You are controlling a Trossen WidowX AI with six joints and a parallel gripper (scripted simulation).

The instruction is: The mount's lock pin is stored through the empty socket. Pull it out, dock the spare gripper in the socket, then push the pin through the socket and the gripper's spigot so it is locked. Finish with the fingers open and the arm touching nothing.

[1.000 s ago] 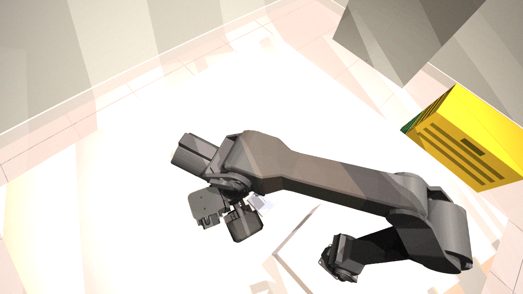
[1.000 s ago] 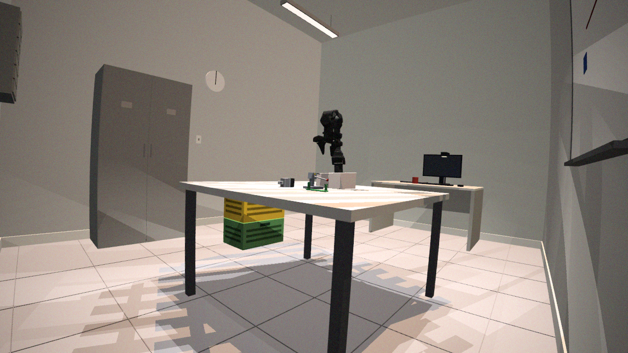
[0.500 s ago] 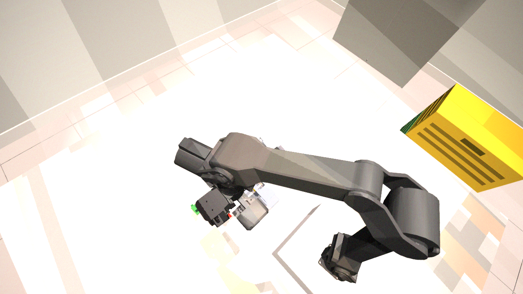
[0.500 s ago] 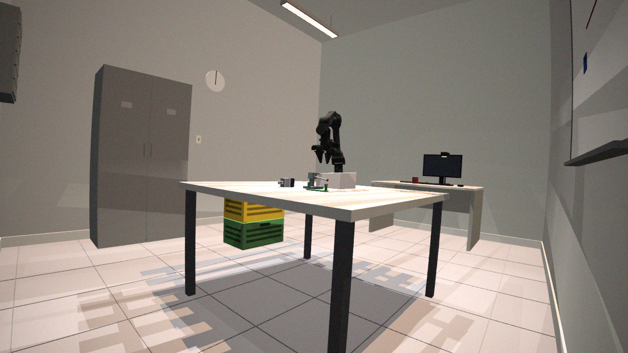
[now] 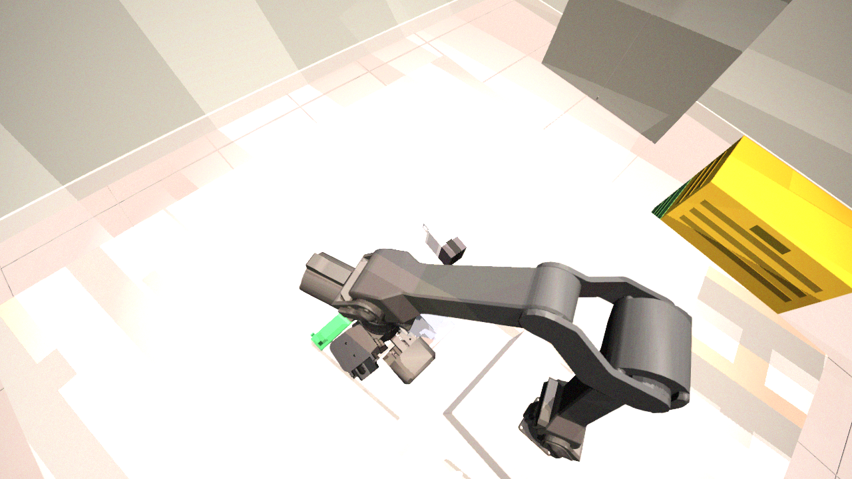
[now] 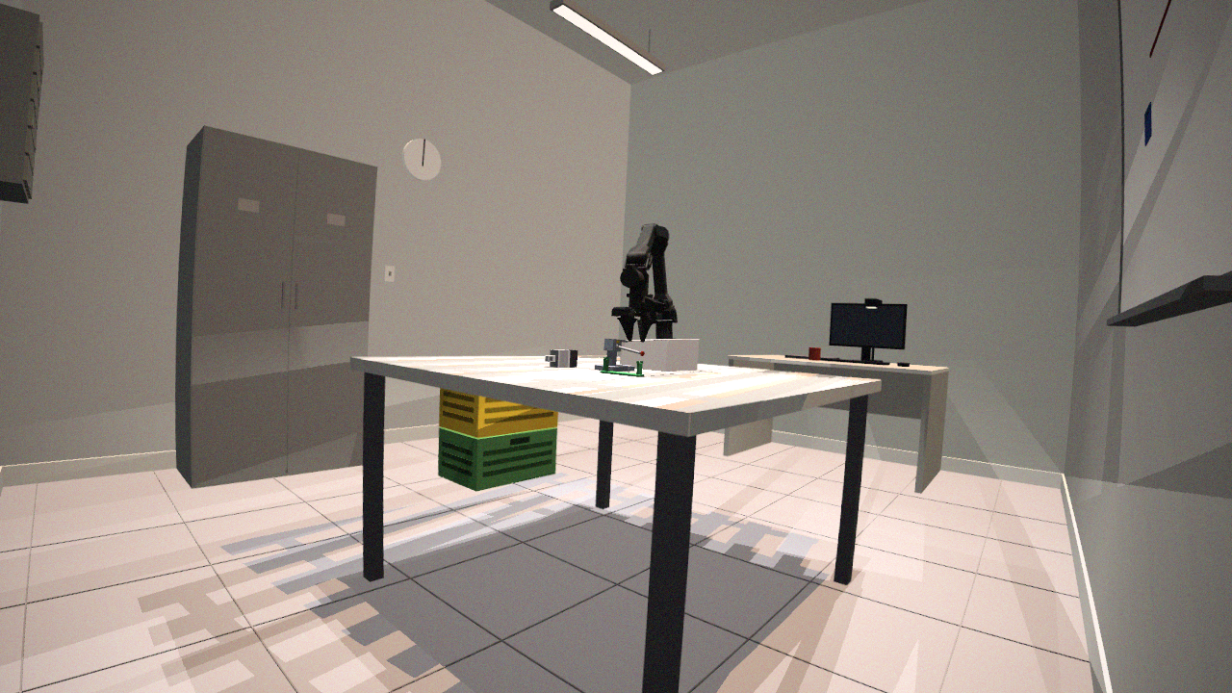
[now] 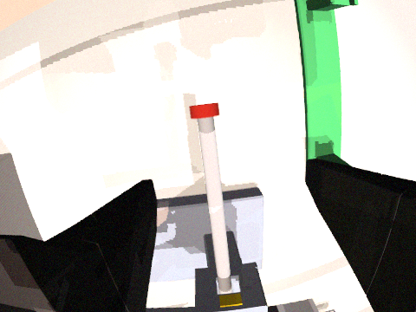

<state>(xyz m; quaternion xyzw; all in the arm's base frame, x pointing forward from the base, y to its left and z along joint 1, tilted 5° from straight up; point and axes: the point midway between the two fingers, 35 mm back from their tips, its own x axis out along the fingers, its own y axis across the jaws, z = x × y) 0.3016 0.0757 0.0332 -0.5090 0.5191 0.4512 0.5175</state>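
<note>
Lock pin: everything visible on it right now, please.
The lock pin is a slim, straight, pale rod with a short red cap on its outer end and greyer bands near both ends. The exterior view shows it sloping slightly down toward the cap. Its inner end enters the dark mount block, by a yellow mark; the cap end sticks out free. Material unclear, maybe metal. The gripper's open fingers stand either side, apart from it.

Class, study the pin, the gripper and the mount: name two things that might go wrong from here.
The open gripper straddles the red-capped pin; closing off-centre might tilt the pin and jam it in the socket.

The green rack lies close beside one finger, so coming lower could knock it.
</note>
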